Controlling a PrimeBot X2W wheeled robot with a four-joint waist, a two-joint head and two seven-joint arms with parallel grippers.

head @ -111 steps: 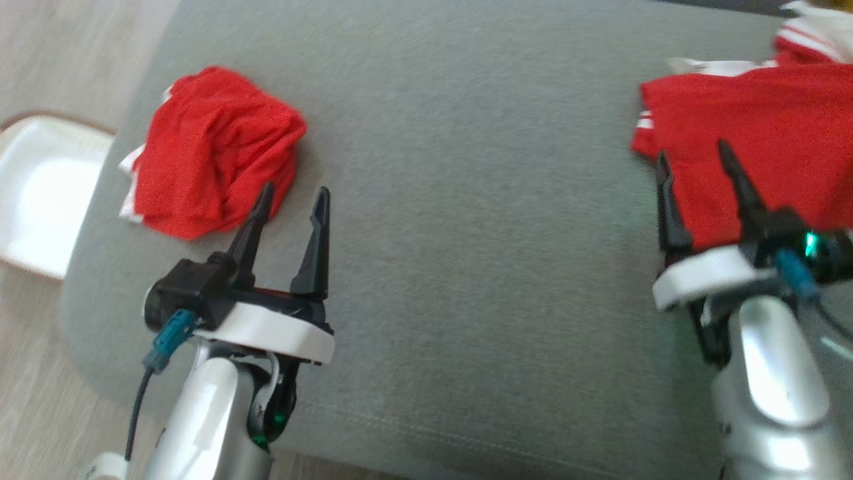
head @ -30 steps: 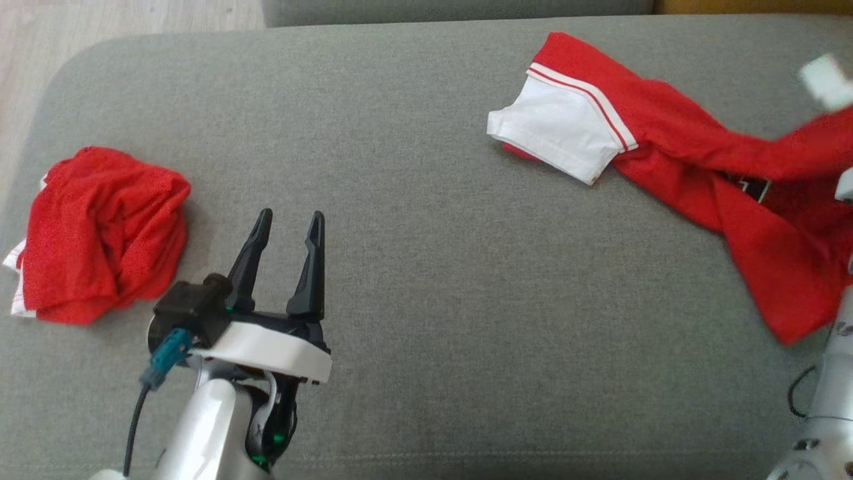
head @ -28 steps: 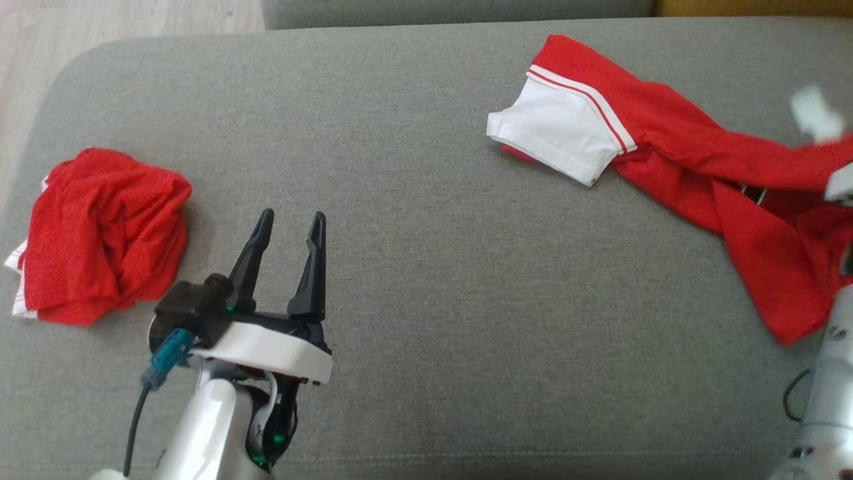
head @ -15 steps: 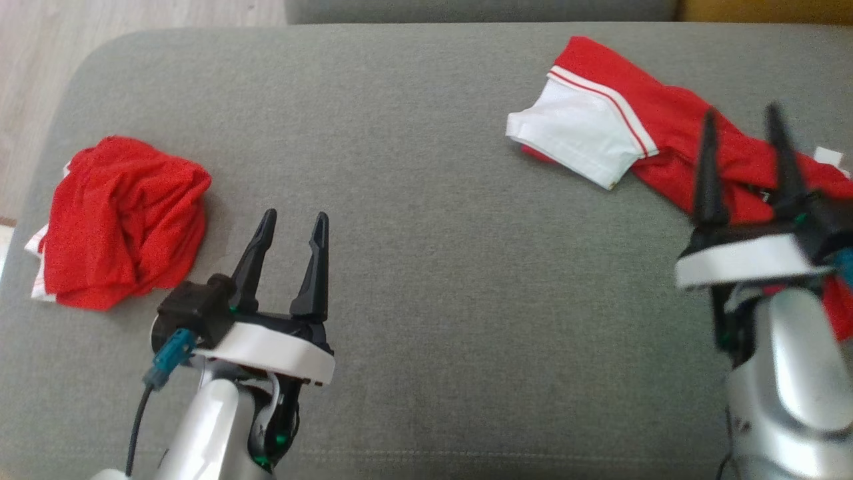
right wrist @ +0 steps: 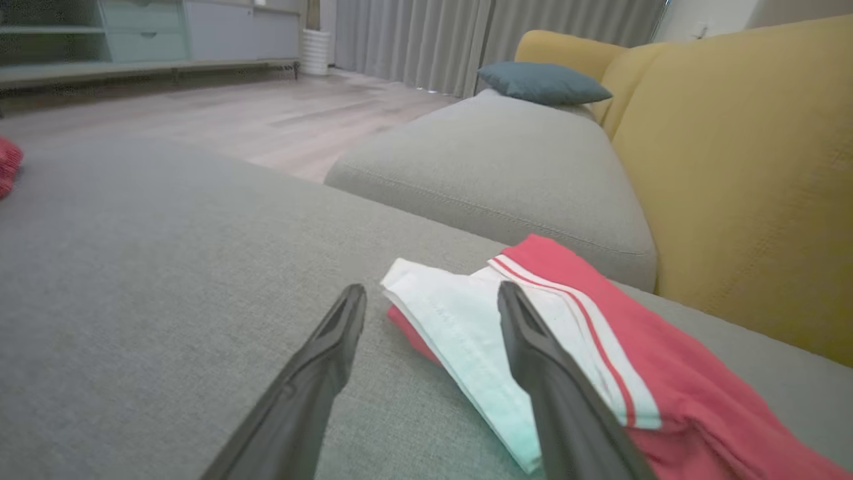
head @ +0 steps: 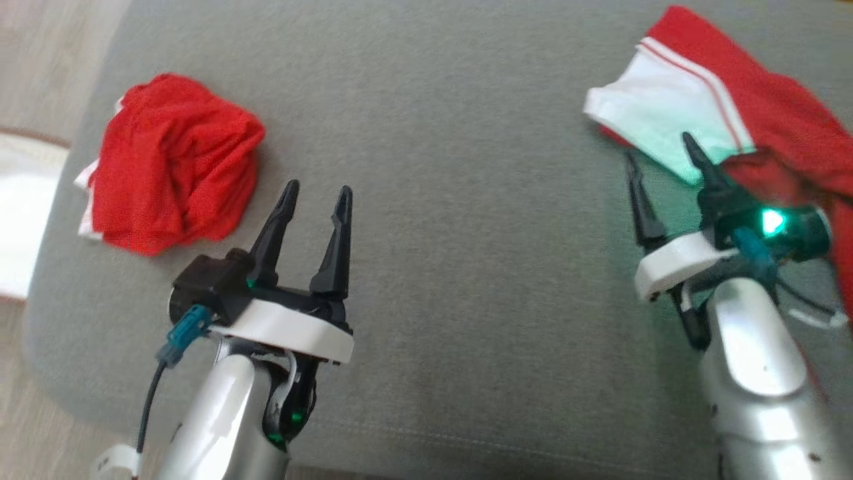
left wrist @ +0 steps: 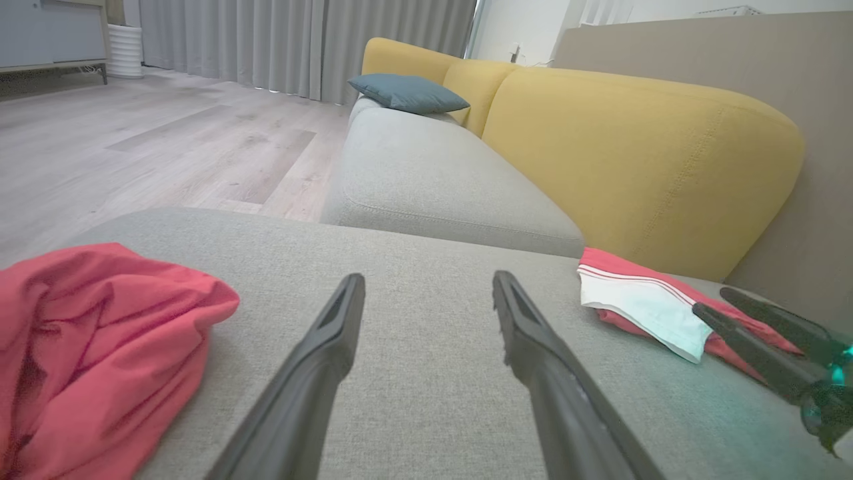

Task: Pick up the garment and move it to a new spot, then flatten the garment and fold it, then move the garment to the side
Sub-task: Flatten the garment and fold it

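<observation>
A red garment [head: 780, 113] with a white sleeve [head: 656, 110] lies loose and rumpled at the far right of the grey cushion [head: 453, 200]. My right gripper [head: 658, 148] is open just in front of that sleeve, holding nothing. In the right wrist view the right gripper [right wrist: 432, 290] has one finger over the sleeve [right wrist: 466, 333] and the other beside it. A second red garment [head: 173, 160] sits bunched up at the far left. The left gripper [head: 316, 192] is open and empty, to the right of that bundle [left wrist: 86, 333], over bare cushion.
A white object [head: 20, 220] lies on the wooden floor left of the cushion. Beyond the cushion are a second grey seat [left wrist: 433, 180], a yellow backrest [left wrist: 640, 153] and a blue pillow [left wrist: 406, 93]. Bare cushion lies between the two garments.
The head camera has shifted, moving the whole picture. My right gripper has come in from the right edge and drawn back to the white sleeve, open. The left gripper keeps its pose.
</observation>
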